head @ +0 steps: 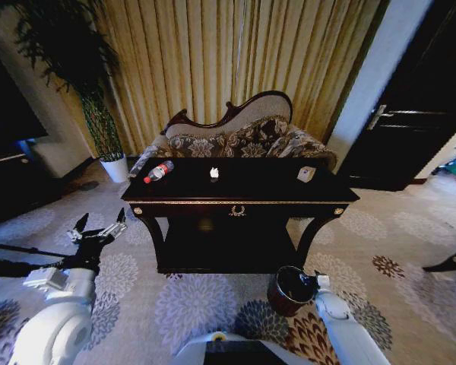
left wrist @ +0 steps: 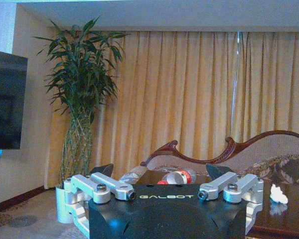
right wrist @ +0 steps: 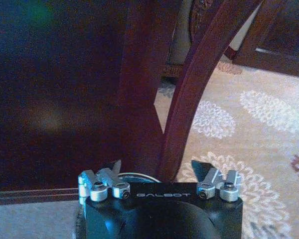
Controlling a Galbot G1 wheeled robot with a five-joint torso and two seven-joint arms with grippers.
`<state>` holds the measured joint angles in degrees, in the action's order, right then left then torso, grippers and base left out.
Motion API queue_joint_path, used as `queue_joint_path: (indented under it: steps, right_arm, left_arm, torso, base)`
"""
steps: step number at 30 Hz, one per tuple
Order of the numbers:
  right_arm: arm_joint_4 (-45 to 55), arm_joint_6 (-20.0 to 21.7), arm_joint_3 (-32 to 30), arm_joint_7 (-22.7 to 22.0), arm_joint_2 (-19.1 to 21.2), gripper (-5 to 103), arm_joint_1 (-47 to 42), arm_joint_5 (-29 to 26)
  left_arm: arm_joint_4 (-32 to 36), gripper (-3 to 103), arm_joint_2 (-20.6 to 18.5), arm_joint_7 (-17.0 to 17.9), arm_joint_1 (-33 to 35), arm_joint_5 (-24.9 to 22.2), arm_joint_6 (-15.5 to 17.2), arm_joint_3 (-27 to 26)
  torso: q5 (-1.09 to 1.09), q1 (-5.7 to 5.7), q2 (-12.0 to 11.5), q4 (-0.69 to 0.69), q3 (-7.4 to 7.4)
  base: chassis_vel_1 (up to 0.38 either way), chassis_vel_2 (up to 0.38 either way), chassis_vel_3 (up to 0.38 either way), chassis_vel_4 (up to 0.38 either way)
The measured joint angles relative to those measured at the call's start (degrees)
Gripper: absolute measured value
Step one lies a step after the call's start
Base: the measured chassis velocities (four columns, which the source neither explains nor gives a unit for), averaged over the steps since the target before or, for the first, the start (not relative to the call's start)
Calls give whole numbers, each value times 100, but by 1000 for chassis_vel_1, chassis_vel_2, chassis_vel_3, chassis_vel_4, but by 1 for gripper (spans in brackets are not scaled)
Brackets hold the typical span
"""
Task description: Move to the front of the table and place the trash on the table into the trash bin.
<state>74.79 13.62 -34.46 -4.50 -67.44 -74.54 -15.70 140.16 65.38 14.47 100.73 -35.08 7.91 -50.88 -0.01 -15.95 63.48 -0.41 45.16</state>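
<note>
The table (head: 239,199) stands before the sofa (head: 243,137), carrying the bottle (head: 158,172), a white scrap (head: 214,172) and a packet (head: 306,174). The bin (head: 291,290) sits by its right front leg. The left gripper (head: 99,229) hovers spread wide, empty; the right gripper (right wrist: 159,172) gapes empty near the bin.
</note>
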Motion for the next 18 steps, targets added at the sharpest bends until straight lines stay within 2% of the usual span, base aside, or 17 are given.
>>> queue_joint_path:
  steps: [1, 3, 4, 6, 14, 18]
  right_arm:
    - [56, 79, -1, 0, 1, 85, -6, -115]
    - [115, 173, -5, -1, 1, 85, -13, -242]
    - [154, 231, -10, -1, 2, 95, -16, -309]
    - [166, 253, -12, -1, 4, 99, -20, -319]
    - [168, 247, -51, -9, -13, 100, -20, -383]
    - [585, -133, -203, -89, 16, 100, -36, -795]
  left_arm:
    - [7, 100, 7, -2, 3, 0, 0, 0]
    - [18, 100, 10, -7, 9, 0, 0, -2]
    - [30, 100, 12, -16, 15, -1, 0, -8]
    - [32, 100, 15, -28, 20, -3, 0, -19]
    - [40, 100, 67, -137, 121, -11, -55, -153]
    - [-5, 100, 73, -162, 122, -22, -103, -205]
  torso:
    - [0, 0, 0, 0, 0]
    - [1, 0, 0, 0, 0]
    - [1, 0, 0, 0, 0]
    - [1, 0, 0, 0, 0]
    - [2, 0, 0, 0, 0]
    - [2, 0, 0, 0, 0]
  base:
    - [0, 0, 0, 0]
    - [0, 0, 0, 0]
    - [0, 0, 0, 0]
    - [0, 0, 0, 0]
    - [0, 0, 0, 0]
    - [0, 0, 0, 0]
